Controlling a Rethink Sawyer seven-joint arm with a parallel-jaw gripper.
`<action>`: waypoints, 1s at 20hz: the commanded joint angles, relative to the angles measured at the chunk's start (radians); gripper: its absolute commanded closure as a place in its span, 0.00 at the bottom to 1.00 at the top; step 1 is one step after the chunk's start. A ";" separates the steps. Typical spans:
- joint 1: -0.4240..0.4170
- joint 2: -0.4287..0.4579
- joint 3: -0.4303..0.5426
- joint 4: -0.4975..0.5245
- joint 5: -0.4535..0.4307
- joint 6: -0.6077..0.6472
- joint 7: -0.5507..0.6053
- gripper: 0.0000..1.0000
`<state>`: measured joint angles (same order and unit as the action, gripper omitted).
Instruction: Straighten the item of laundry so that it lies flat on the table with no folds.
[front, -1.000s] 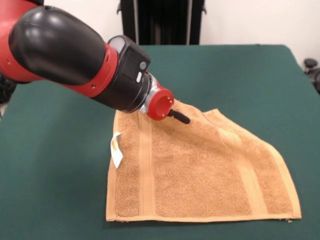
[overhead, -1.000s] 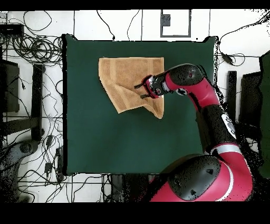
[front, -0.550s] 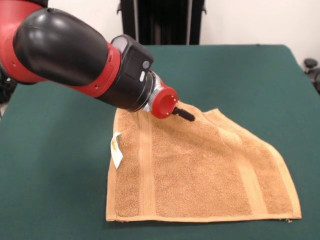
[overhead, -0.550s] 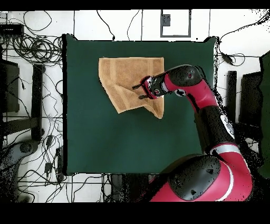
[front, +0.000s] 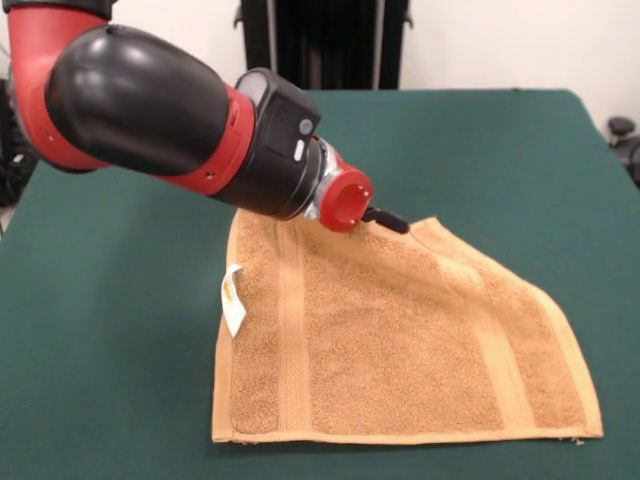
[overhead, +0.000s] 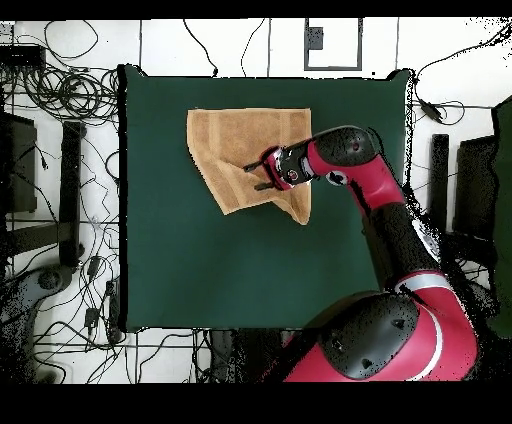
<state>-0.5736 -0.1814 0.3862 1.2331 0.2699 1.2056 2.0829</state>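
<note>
Towel (front: 400, 340) work is at the stage where a fold has to be caught and opened out. In the front view, from left to right, the white label (front: 232, 300) sticks out at the towel's left edge, a woven band runs down just inside it, the wide terry middle follows, and a second band slants down toward the right corner. The cloth lies on the green table (front: 120, 380), toward the near side, and its far right part is cut off along a slant, which suggests that a corner is doubled over or under there. The gripper (front: 386, 219) is held low over the far edge of the towel, near the top of that slant. That its fingers are apart can be told from the overhead view.

To do the step well, only the upper layer at the slanted edge should be taken, close to the hem, and drawn outward and low so that the rest is not dragged across the felt.

From overhead, the towel (overhead: 235, 150) is seen as a lopsided shape rather than a square, with the gripper (overhead: 256, 176) above its lower part; the outline and the room left on the table (overhead: 260, 280) are plain there. The label is shown only by the front view.
</note>
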 joint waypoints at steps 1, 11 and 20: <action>0.035 0.080 0.069 0.111 0.031 -0.110 0.017 0.00; 0.048 0.108 -0.008 0.047 -0.098 -0.244 -0.034 0.00; -0.004 0.079 -0.019 0.096 -0.172 -0.296 -0.060 0.00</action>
<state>-0.5806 -0.1536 0.3726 1.2414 0.1732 0.9904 2.0829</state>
